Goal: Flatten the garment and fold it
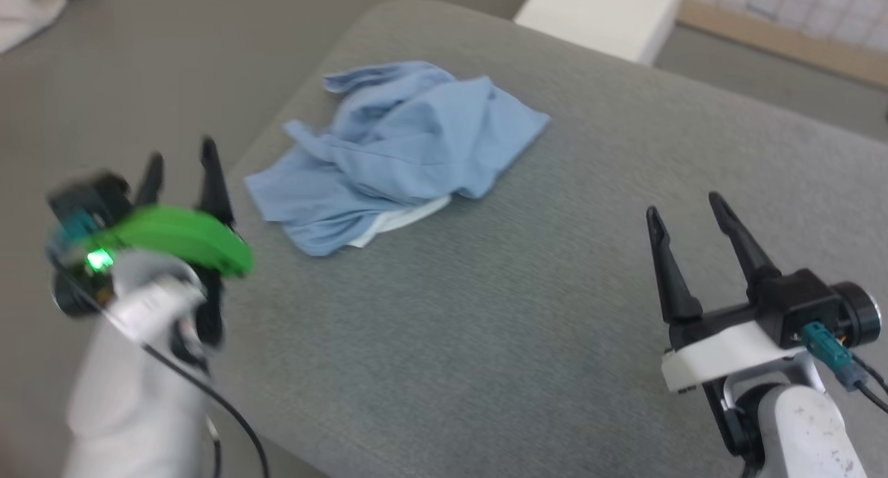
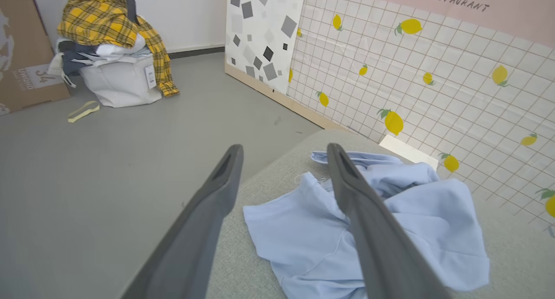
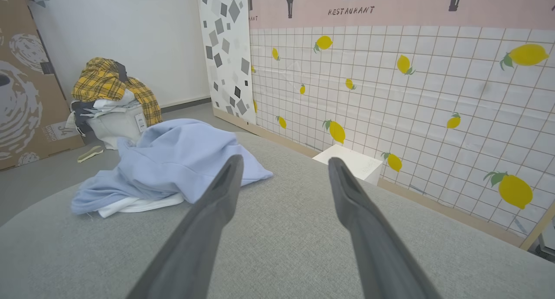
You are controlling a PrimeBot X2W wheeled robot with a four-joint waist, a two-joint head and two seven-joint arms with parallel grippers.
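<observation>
Your left gripper (image 1: 180, 153) and right gripper (image 1: 683, 207) both hang spread wide and empty, ready to grab. The left one looks blurry, maybe by the edge of the pad (image 1: 485, 339). The shirt (image 1: 409, 152) lies bunched on the grey woven pad's far left side. It is soft, thin and wrinkly, with white peeking out underneath.

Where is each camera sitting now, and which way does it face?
Head: up on the head, looking down at the garment crumpled on the grey cushion; left claw and right claw show, open.
Left wrist: on that arm, at the cushion's edge, facing over the garment to the lemon wall; own fingers show.
Right wrist: on that arm, facing across the cushion to that wall; own fingers show.
Shared: both wrists see the plaid pile.
</observation>
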